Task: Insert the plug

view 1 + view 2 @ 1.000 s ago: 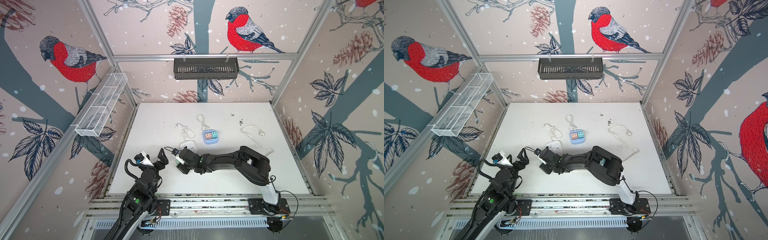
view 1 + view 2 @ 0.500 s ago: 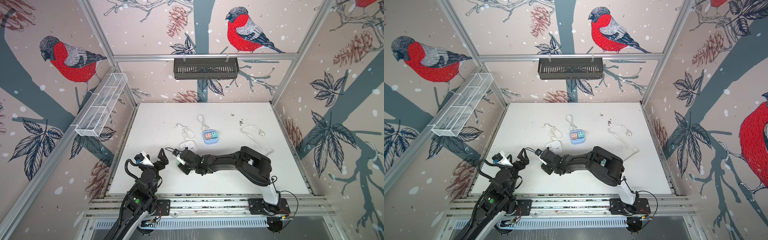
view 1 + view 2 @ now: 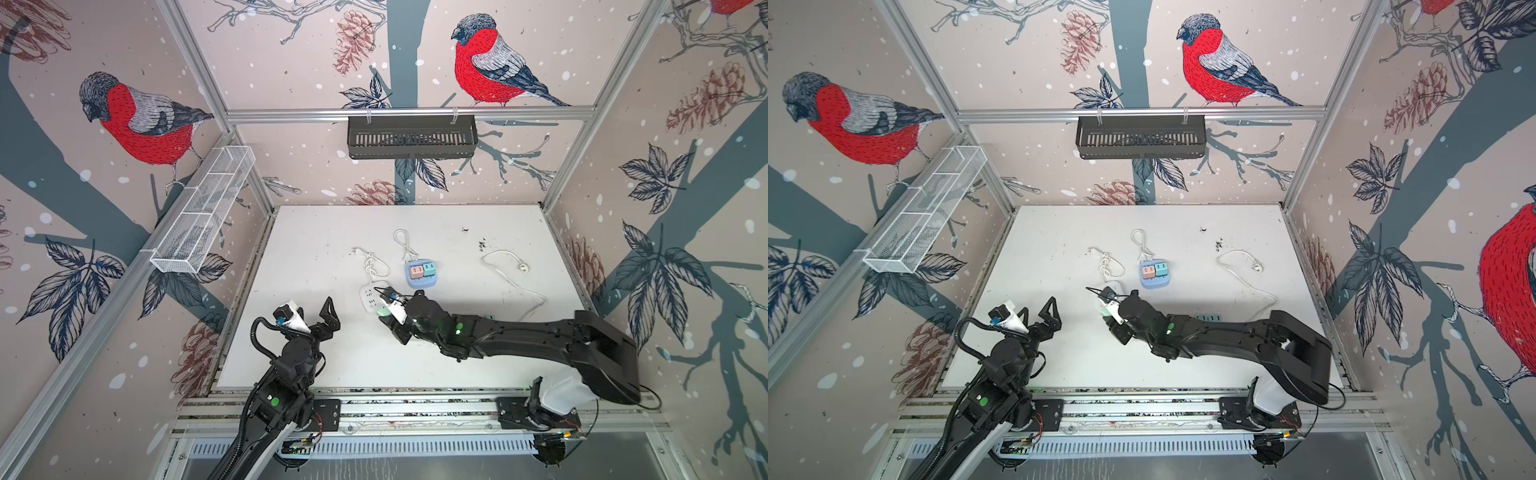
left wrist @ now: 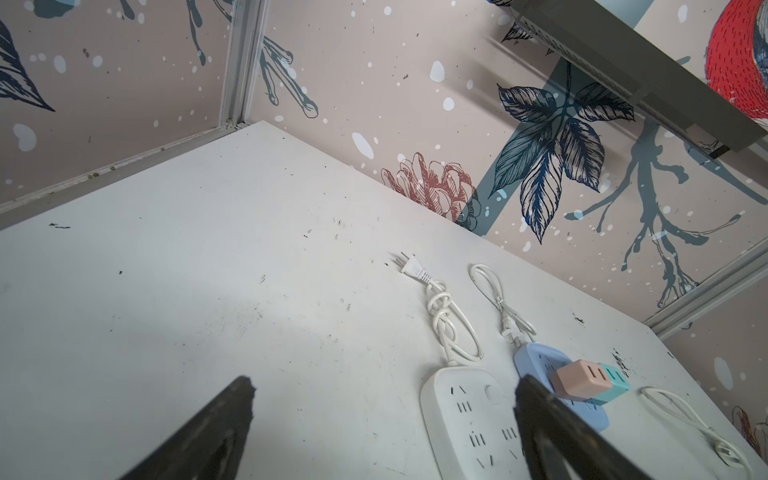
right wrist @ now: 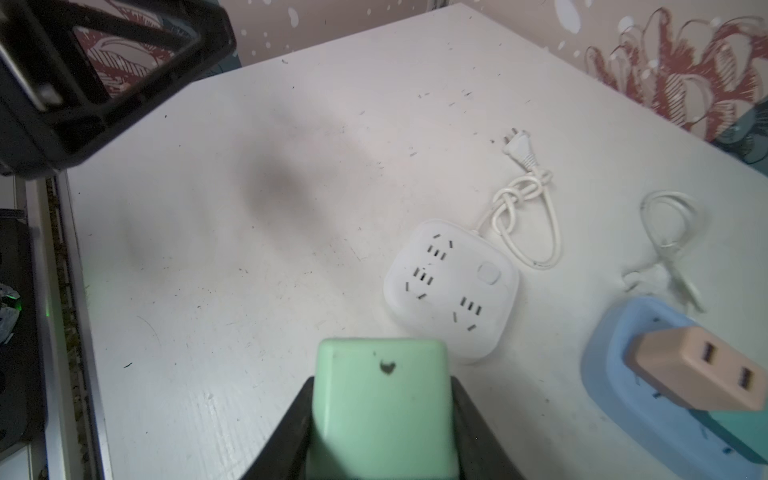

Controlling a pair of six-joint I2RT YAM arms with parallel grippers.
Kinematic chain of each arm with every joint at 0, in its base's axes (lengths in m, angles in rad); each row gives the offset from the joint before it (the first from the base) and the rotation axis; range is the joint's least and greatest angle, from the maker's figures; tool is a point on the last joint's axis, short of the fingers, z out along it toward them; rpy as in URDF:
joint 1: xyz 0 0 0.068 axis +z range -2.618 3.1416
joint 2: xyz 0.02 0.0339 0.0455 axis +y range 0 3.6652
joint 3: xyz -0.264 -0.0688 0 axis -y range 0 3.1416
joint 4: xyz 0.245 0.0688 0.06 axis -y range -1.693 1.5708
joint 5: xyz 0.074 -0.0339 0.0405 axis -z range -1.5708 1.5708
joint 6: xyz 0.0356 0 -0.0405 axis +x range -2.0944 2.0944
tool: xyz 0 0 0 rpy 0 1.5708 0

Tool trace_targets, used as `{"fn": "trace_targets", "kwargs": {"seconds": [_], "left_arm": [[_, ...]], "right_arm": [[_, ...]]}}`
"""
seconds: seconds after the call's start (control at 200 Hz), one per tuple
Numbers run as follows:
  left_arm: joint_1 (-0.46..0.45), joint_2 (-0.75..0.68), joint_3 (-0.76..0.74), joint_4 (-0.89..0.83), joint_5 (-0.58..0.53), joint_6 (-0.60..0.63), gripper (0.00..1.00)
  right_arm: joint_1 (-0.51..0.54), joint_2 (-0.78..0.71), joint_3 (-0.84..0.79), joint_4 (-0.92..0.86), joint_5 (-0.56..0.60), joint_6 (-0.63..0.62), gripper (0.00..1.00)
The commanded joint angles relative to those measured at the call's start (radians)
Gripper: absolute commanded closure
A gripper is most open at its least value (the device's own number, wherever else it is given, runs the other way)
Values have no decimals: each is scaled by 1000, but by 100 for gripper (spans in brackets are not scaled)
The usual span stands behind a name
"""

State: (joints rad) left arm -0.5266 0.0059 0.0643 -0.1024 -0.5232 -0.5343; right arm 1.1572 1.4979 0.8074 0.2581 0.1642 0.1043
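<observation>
Mint-green plug cube [image 5: 382,399] sits pinched between the jaws of the right claw [image 5: 380,419], just beside the near edge of the white square power strip [image 5: 451,291] on the bench [image 5: 249,249]. Its one visible marking is a small dark heart-like shape; any lettering on the strips is too small to read. Pink adapter [image 5: 698,370] and teal adapter [image 4: 611,384] stand plugged into the blue power strip [image 3: 421,284]. Left claw [image 3: 313,318] hovers spread wide, left of the white strip.
</observation>
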Motion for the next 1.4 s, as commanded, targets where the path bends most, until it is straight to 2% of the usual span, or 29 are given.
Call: {"fn": "trace_targets", "kwargs": {"seconds": [0.0, 0.14, 0.225, 0.48, 0.54, 0.715, 0.956, 1.101, 1.241, 1.396], "left_arm": [[2, 0, -7, 50, 65, 47, 3], [2, 5, 33, 46, 176, 35, 5], [2, 31, 55, 81, 286, 31, 6], [0, 300, 204, 140, 591, -20, 9], [0, 360, 242, 146, 664, -30, 11], [-8, 420, 270, 230, 827, -57, 15], [-61, 422, 276, 248, 833, -58, 18], [-136, 442, 286, 256, 790, -38, 20], [-208, 500, 308, 259, 742, -11, 21], [-246, 546, 327, 274, 718, -4, 23]], "right_arm": [[-7, -98, -90, 128, 70, -25, 79], [-9, -212, -216, 247, 156, -63, 81], [-12, -267, -260, 298, 170, -77, 82], [-13, -366, -360, 461, 178, -126, 86], [-14, -378, -371, 492, 195, -140, 91], [-16, -410, -391, 554, 214, -210, 95], [8, -408, -464, 733, 224, -405, 95], [11, -380, -434, 678, 213, -474, 95], [18, -370, -441, 689, 138, -529, 93], [24, -365, -445, 703, 106, -550, 93]]}}
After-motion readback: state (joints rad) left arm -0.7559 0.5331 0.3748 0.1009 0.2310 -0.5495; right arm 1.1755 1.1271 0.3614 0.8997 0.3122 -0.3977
